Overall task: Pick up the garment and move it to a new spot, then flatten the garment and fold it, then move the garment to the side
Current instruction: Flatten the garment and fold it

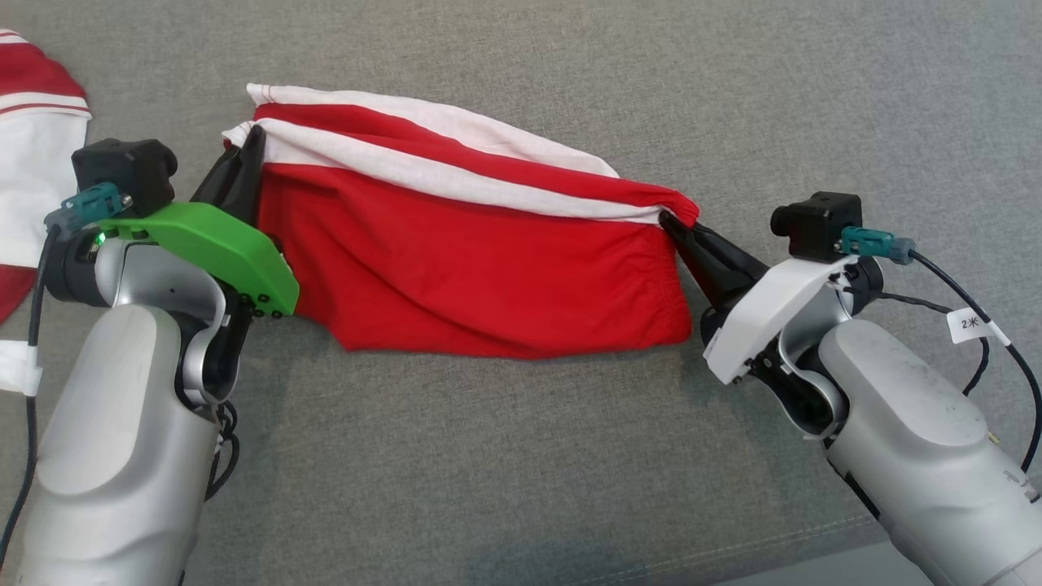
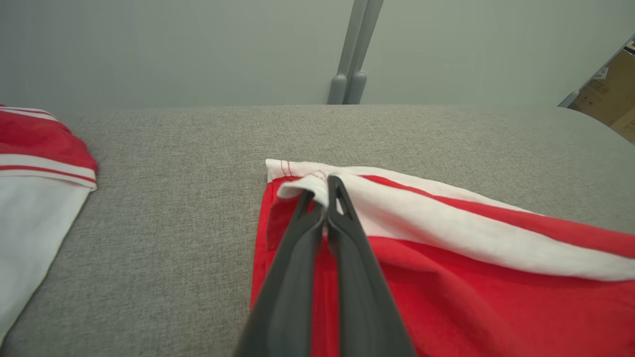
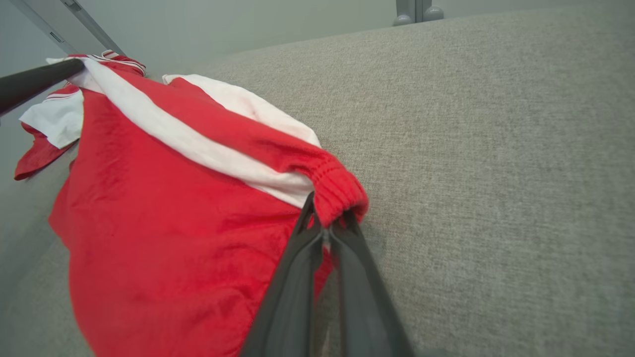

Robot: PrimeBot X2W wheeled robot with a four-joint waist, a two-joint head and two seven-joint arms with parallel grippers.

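In the head view, a pair of red shorts [image 1: 488, 268] with white stripes is seen stretched sideways over a grey fabric surface [image 1: 521, 472]. The left end of the shorts is clamped in the left pincer [image 1: 254, 145], at the white-striped hem corner. The right end is clamped in the right pincer [image 1: 671, 220], at the gathered red waistband. The top edge of the shorts is drawn taut between the two grips and the red panel hangs below it. A second red-and-white garment [image 1: 32, 163] is laid well to the left of the shorts.

In the left wrist view, the left pincer [image 2: 321, 194] is seen closed together on a white fold at the near corner of the shorts [image 2: 446, 297]. The second red-and-white garment [image 2: 34, 198] is spread to the left of the shorts, apart from them, with bare surface [image 2: 173, 198] between.

In the right wrist view, the elastic waistband of the shorts [image 3: 163, 223] is pinched in the right pincer [image 3: 325, 220]. From there the cloth is draped down and away, its far corner being held up by the left pincer [image 3: 74, 68].
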